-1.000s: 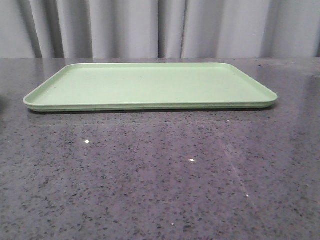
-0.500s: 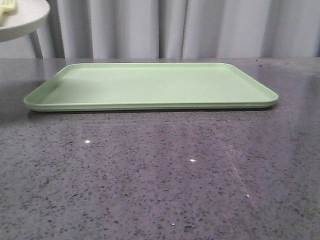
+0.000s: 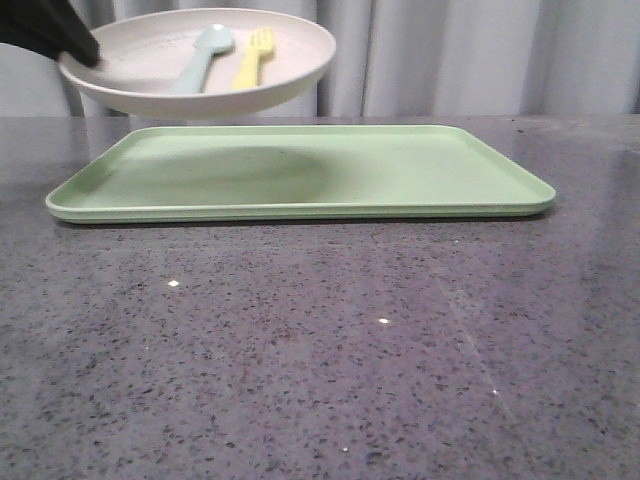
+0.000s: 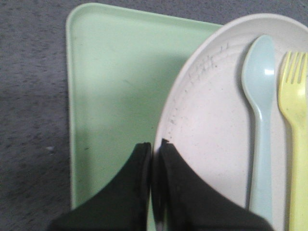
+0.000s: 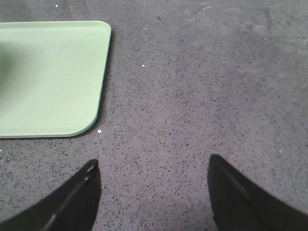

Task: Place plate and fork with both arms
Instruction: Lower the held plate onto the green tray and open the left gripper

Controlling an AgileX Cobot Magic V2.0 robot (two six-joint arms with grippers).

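Above tray (image 3: 420,175) left end, plate (image 3: 150,60) rim-clamped, airborne

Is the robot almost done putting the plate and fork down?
Partly. The left gripper is shut on the rim of the plate and holds it in the air above the left part of the green tray. The fork and a blue spoon ride inside the plate. Left to do: set the plate down and place the fork. The right gripper is open and empty.
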